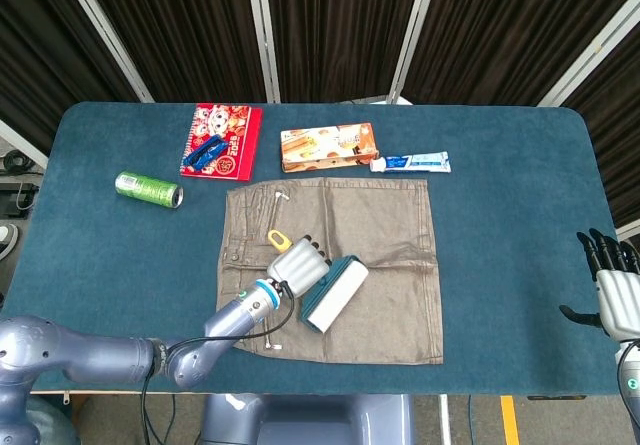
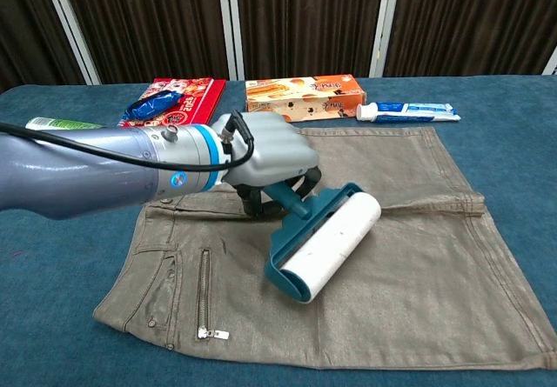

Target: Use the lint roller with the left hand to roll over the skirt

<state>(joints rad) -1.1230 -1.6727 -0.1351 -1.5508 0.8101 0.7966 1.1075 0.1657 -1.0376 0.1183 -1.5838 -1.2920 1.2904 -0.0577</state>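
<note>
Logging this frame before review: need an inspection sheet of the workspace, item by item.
Surface: blue table, cloth-covered.
Job's things: grey skirt spread flat; lint roller lying on it near the middle, handle toward the left hand.
Clutter: green can, red notebook with a blue packet on top, snack box, toothpaste tube, all off the skirt along the far side.
Hands: left hand holds the roller handle; right hand at the table's right edge, fingers apart, holding nothing.
Cables: black cable along the left arm.
Surroundings: dark curtains behind.
</note>
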